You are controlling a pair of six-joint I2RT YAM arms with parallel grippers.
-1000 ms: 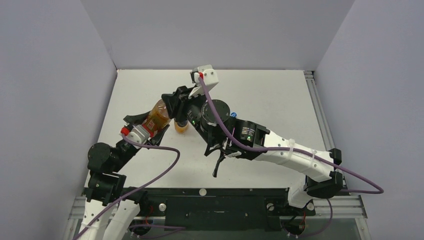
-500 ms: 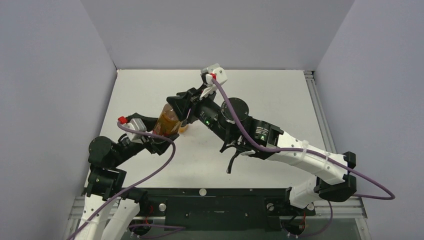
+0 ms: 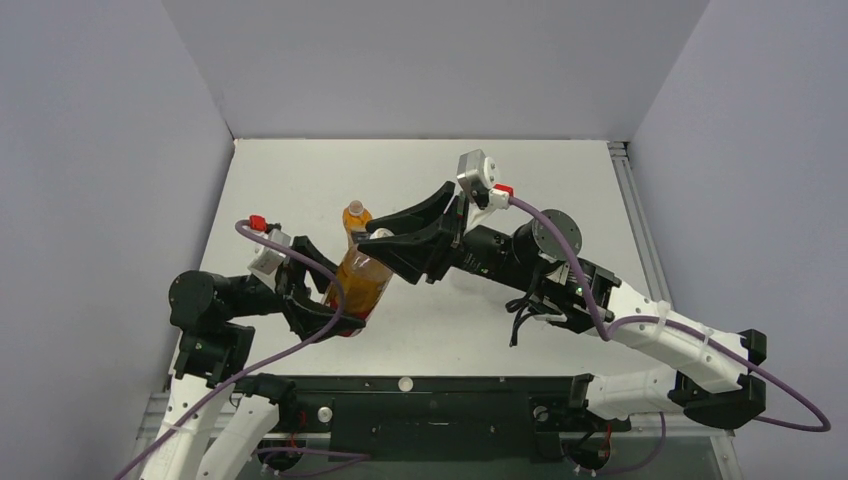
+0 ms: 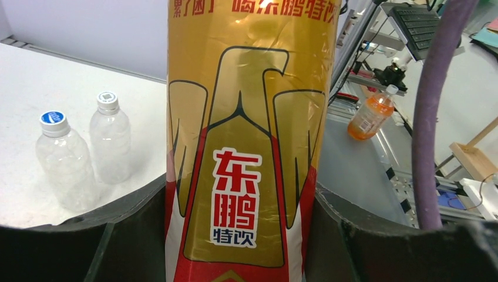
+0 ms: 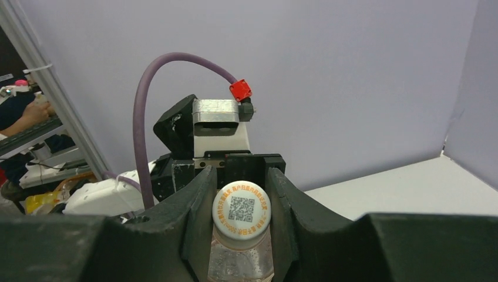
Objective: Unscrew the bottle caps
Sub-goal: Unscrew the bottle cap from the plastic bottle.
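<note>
My left jaws clamp the orange bottle (image 4: 246, 147) to steady it; my right jaws pinch its white cap (image 5: 241, 207), ready for twisting.

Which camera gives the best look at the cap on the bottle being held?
Right wrist: the white cap faces the lens, QR code visible, clamped in the right gripper. Top external has it mostly hidden by that gripper; left wrist shows only the bottle label, with the cap out of frame.

Glossy gold bottle (image 4: 249, 147), crinkled clear plastic bottles (image 4: 64, 170), smooth white cap (image 5: 241, 207), matt black right claw (image 5: 241, 194), matt tabletop (image 3: 560, 170).
</note>
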